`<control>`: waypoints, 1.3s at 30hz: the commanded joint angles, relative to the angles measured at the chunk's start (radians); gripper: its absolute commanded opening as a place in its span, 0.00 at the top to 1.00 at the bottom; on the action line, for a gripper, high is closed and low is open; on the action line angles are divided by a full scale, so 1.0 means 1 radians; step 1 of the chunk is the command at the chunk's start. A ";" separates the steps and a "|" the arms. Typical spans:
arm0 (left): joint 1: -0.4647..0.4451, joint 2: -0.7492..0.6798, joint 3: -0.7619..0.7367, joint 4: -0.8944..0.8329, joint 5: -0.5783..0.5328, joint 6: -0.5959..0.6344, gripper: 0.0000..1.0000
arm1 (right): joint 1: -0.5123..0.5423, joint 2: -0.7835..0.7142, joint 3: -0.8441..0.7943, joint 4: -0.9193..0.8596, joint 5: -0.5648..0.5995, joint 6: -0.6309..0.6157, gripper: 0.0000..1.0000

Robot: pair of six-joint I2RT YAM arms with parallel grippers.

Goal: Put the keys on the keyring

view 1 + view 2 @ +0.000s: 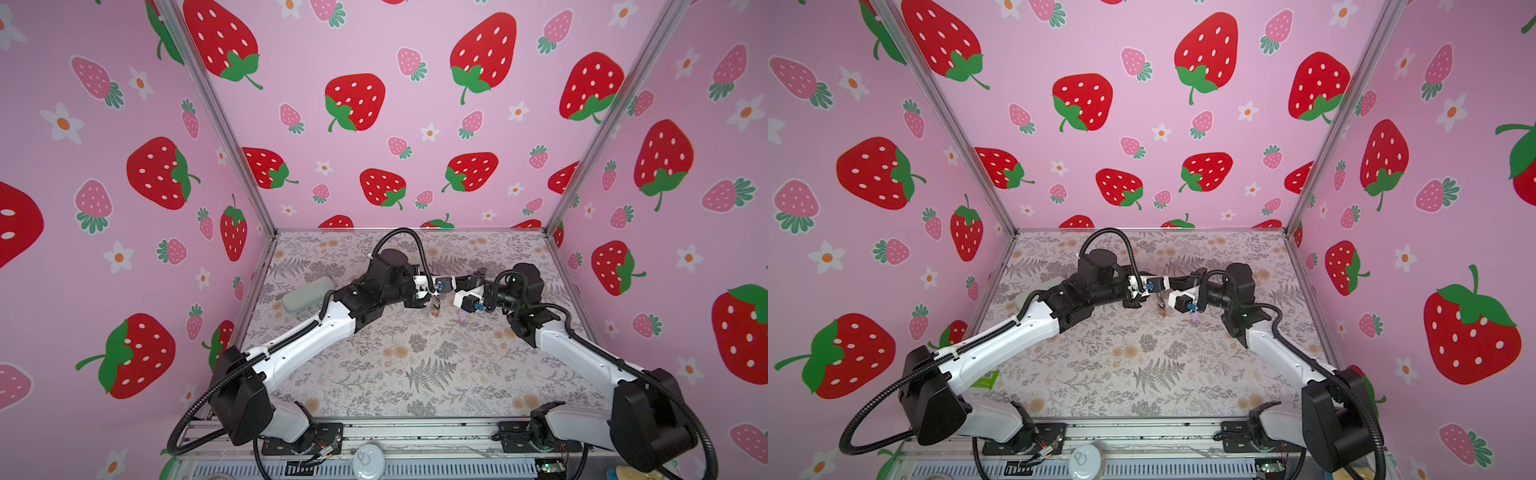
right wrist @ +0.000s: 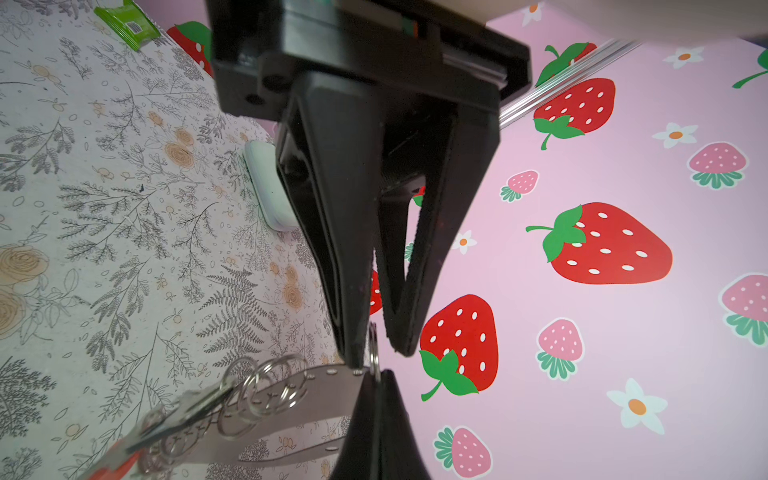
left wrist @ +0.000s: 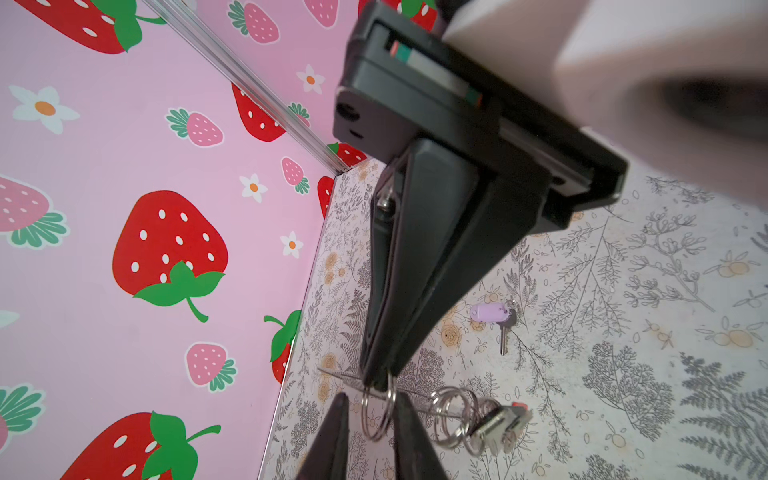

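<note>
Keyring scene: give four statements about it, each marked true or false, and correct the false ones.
1. The lilac key lies on the table, off the keyring. True.
2. The right gripper is open. False: it is shut on the keyring.
3. The left gripper holds the case. False: the case lies on the table, ungripped; the jaws stand apart at the keyring.
4. A red-tagged key hangs in the bunch at the keyring. True.
</note>
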 commanded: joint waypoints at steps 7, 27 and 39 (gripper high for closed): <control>-0.019 -0.012 0.055 -0.032 0.006 0.047 0.79 | 0.006 -0.001 0.051 -0.033 -0.027 -0.025 0.97; -0.018 0.003 0.072 -0.059 0.016 0.077 0.98 | 0.003 -0.014 0.067 -0.031 -0.042 0.020 0.95; 0.058 -0.050 0.027 0.093 0.219 -0.135 1.00 | -0.027 -0.004 0.024 0.126 -0.112 0.233 0.77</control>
